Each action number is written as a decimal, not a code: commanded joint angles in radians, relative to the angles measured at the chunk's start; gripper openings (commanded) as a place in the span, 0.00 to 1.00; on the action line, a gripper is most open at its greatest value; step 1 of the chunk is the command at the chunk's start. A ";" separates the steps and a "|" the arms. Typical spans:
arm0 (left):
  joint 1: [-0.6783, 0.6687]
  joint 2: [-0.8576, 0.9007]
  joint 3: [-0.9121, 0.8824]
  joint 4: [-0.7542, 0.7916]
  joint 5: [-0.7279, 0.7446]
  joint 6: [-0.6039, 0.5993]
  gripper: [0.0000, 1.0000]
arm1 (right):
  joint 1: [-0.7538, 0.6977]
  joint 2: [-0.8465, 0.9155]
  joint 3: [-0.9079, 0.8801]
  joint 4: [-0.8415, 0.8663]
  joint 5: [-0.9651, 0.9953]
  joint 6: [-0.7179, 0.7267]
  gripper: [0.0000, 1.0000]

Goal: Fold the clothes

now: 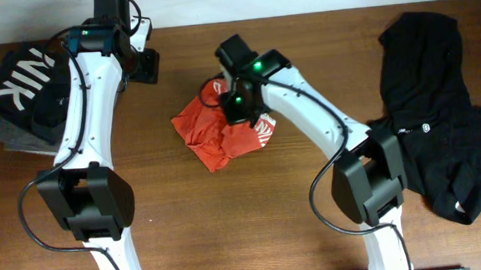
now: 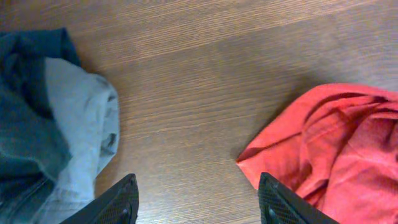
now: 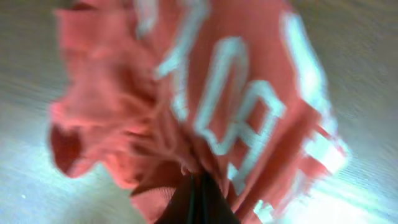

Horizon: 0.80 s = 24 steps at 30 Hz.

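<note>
The right gripper (image 3: pixel 196 196) is closed on a bunch of the red-orange T-shirt (image 1: pixel 211 135), which lies crumpled in the middle of the bench (image 1: pixel 229 228). The left gripper (image 2: pixel 198 202) is open and holds nothing, over bare wood between the T-shirt and a grey garment (image 2: pixel 87 124). The black garment (image 1: pixel 440 123) lies at the right end of the bench.

We see a wooden table (image 1: pixel 229 228), brown, with its grain running from side to side. In its upper left corner in the overhead view lies a black top (image 1: pixel 12 86) with big white letters reading "NIK", rumpled and not laid flat. A grey garment (image 1: pixel 10 136) lies under it and shows along its lower side, near the left edge. In the left wrist view, the grey cloth bulges past the dark one onto bare wood.
</note>
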 commanded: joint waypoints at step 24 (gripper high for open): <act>-0.122 0.171 -0.071 0.109 0.461 0.346 0.61 | -0.260 -0.112 0.073 -0.125 -0.062 -0.045 0.59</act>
